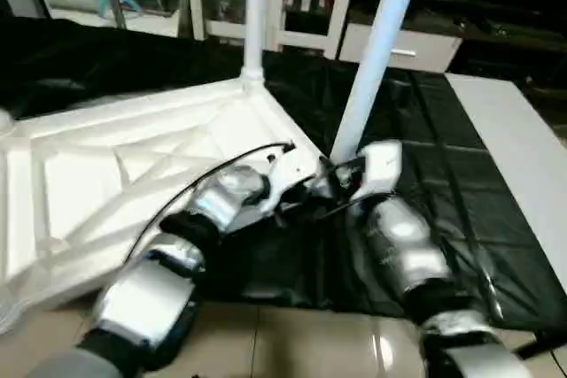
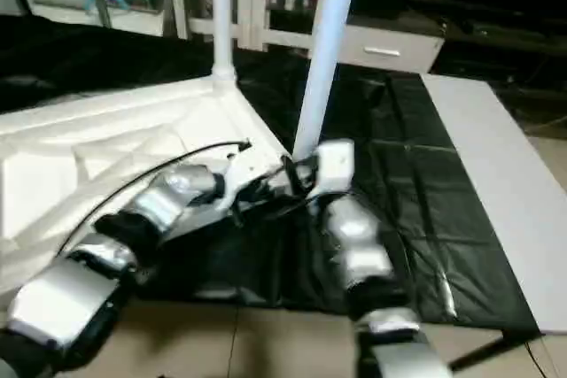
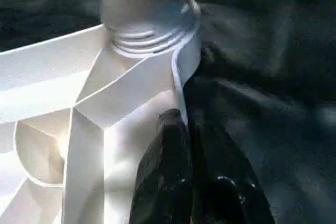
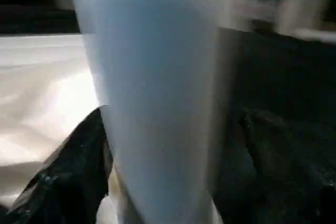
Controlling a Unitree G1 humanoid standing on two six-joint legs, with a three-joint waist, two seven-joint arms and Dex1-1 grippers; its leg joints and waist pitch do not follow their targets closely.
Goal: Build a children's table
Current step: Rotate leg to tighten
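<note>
- Tabletop [image 1: 133,174]: white, lies underside up on the black-covered surface [image 1: 425,183]; ribs and diagonal braces face upward; it extends away from the left gripper [image 3: 181,129] on the side opposite the right gripper [image 1: 341,173].
- Far leg [image 1: 257,15]: white tube, upright in the corner socket beyond both grippers.
- Near leg [image 1: 376,50]: white tapered tube, leaning slightly, its lower end at the tabletop corner closest to the grippers; it rises between the right gripper's two black fingers [image 4: 68,166], one on each side of the tube.
- Right gripper: jaws spread wide around the near leg; whether the pads press on the tube, cannot tell.
- Left gripper: fingers together, the tabletop's thin rim wall between them, where white plastic meets the black cover.
- The two grippers sit close together at that corner, left one just beside the right.
- White panel [image 1: 523,157]: lies flat on the surface, well off to the right gripper's outer side.
</note>
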